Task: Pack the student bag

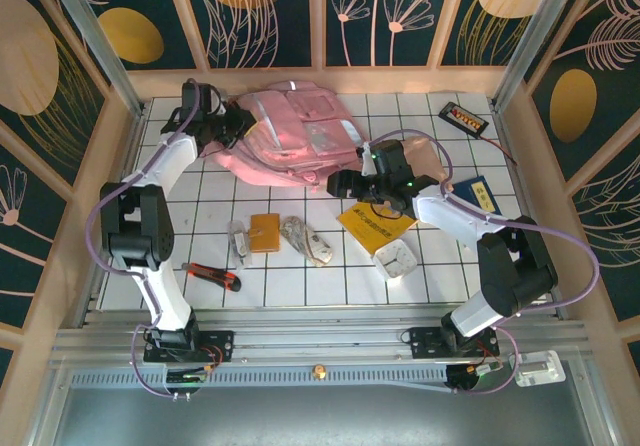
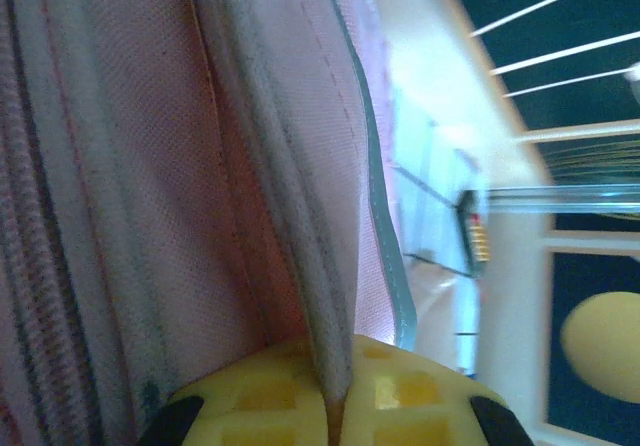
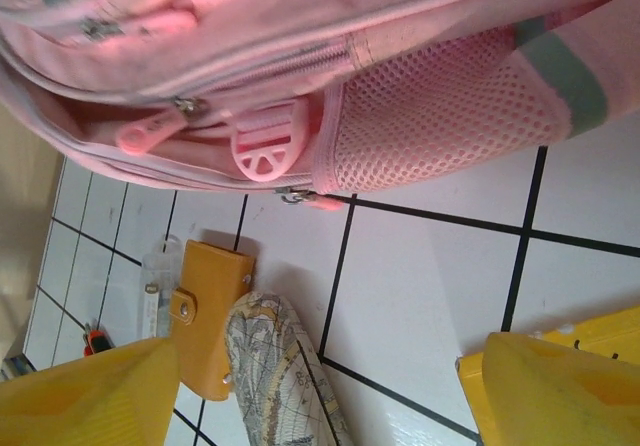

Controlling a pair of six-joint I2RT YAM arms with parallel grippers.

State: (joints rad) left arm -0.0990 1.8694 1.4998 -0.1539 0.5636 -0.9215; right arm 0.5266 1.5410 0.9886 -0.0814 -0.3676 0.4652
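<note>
The student bag [image 1: 295, 131], a large pink backpack, lies at the back middle of the tiled table. My left gripper [image 1: 238, 123] is at the bag's left edge. In the left wrist view its yellow fingers [image 2: 260, 391] are shut on a grey-white fabric edge of the student bag [image 2: 120, 166]. My right gripper [image 1: 341, 182] hovers open just off the bag's near right corner. In the right wrist view the bag's mesh side pocket [image 3: 430, 116], pink zipper pulls [image 3: 150, 131] and a buckle [image 3: 268, 146] lie ahead of the right gripper [image 3: 320, 396], with the map-print pouch, the orange wallet and tile between the fingers.
An orange wallet [image 1: 264, 232], a map-print pouch [image 1: 305, 238] and a clear case [image 1: 238, 238] lie mid-table. A red-black cutter [image 1: 212, 275] is near left. A yellow book [image 1: 376, 221], a white pad [image 1: 398, 260] and a blue book [image 1: 482, 194] lie right. A black device [image 1: 463, 116] sits back right.
</note>
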